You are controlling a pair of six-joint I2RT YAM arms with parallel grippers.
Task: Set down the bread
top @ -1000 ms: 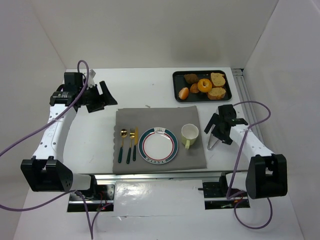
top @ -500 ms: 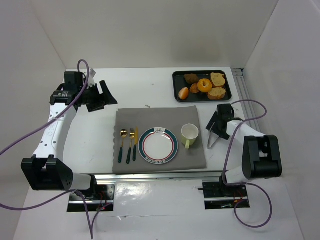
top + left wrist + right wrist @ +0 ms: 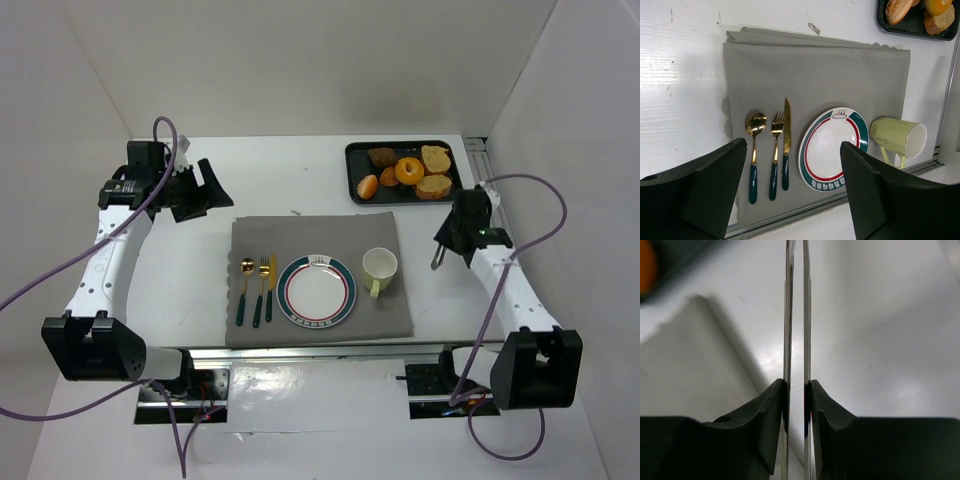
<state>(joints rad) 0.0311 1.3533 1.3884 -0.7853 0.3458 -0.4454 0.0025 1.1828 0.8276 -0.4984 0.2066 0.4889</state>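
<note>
The bread (image 3: 433, 187), a golden-tan slice with a brown crust, lies at the near right of the black tray (image 3: 355, 152) at the back right. My right gripper (image 3: 452, 238) hangs just in front of that tray, shut on a pair of thin metal tongs (image 3: 438, 260). In the right wrist view the two tong blades (image 3: 789, 315) run straight up between my pads (image 3: 771, 405), a narrow slit left between them. My left gripper (image 3: 213, 188) is open and empty at the back left, and in the left wrist view it (image 3: 792, 145) frames the spoon, fork and knife.
A grey placemat (image 3: 320, 235) carries a spoon, fork and knife (image 3: 256, 290), the plate (image 3: 317, 291) and a pale green mug (image 3: 380, 268). The tray also holds a paler slice (image 3: 436, 157), a dark bun (image 3: 382, 156) and an orange (image 3: 408, 170).
My right gripper has shut on the tongs and carried them from beside the mug back and to the right, toward the tray. The left arm has not moved.
</note>
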